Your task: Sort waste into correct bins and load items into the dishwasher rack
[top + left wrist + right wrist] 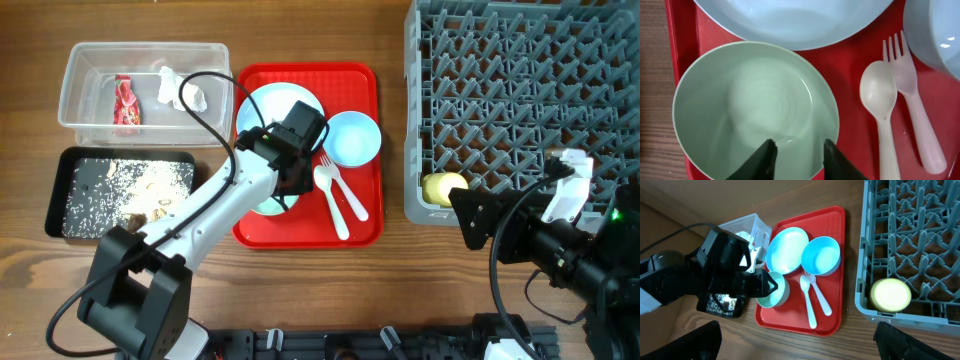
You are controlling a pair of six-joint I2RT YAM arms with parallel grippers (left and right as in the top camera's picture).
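The pale green bowl [755, 105] stands on the red tray's front left and also shows in the right wrist view [774, 291]. My left gripper [799, 149] is open and empty just above its near rim; from overhead it [283, 175] hides most of the bowl. The light blue plate [262, 108], light blue bowl [353, 137], white spoon [330, 195] and fork [348, 195] lie on the tray. The yellow cup [445, 187] sits in the grey dishwasher rack [520, 90]. My right gripper [478, 222] is wide open and empty over the table by the rack's front left corner.
The clear tub [80, 70] at back left holds the red wrapper [127, 103] and white napkin [172, 85]. The black tray [70, 160] in front of it holds crumbly food scraps [140, 185]. The red tray [365, 225] lies between the bins and the rack.
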